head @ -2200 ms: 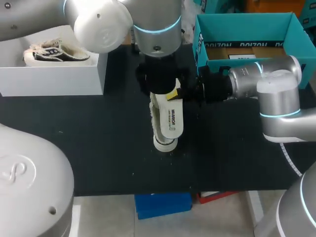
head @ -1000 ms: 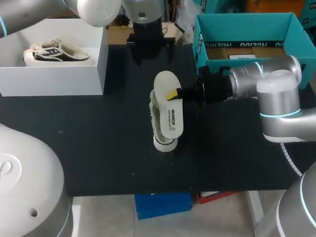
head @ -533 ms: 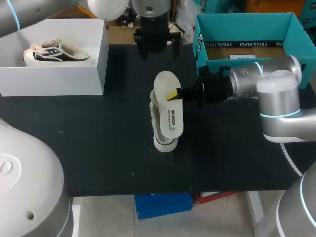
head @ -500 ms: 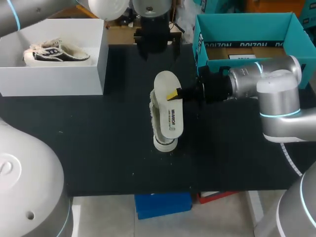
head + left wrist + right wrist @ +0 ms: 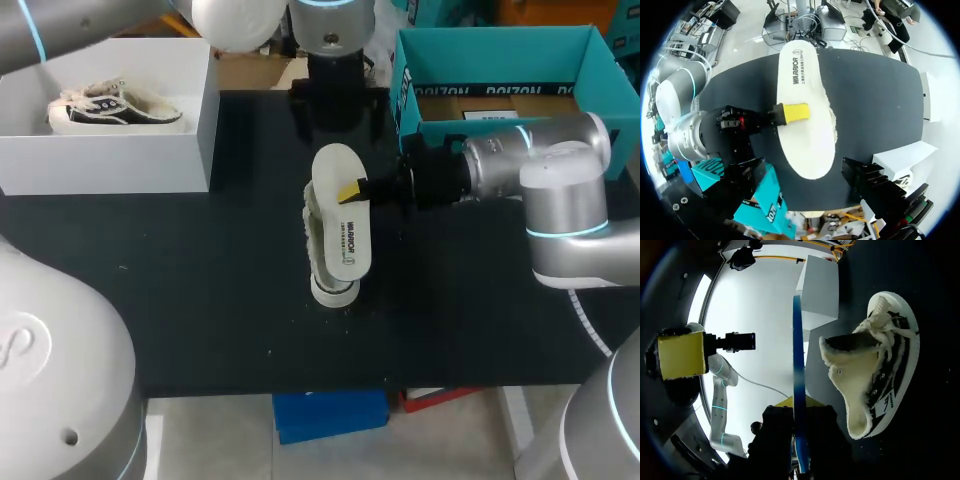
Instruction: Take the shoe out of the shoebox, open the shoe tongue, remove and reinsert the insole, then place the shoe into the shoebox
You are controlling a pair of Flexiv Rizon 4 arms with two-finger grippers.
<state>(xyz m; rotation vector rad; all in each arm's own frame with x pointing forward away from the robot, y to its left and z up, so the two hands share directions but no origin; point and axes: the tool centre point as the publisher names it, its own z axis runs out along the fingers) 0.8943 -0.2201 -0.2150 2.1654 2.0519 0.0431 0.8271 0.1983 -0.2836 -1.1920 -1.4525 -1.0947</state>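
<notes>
1. On the near middle of the black desk (image 5: 200, 300) lies a cream and black sneaker with a fleece lining (image 5: 877, 365). It rests on its sole, toe toward the far edge, its mouth gaping open.
2. Directly above the sneaker hangs a white foam insole (image 5: 345, 235). It runs lengthwise along the sneaker, with its far end rising past the toe.
3. The right hand (image 5: 352, 190) comes in from the right and is clenched on the insole's right edge near the far end. One yellow pad lies flat on the top face. The right wrist view shows the insole edge-on between the two fingers.
4. Farther back, over the desk's far edge, the left hand (image 5: 338, 108) hangs released. Its black fingers are spread wide and hold nothing, well apart from the insole.
5. At the far left stands an open white shoebox (image 5: 110, 160) with a second matching sneaker (image 5: 115, 105) inside.
6. At the far right sits an open teal cardboard box (image 5: 500, 45), behind the right arm.
</notes>
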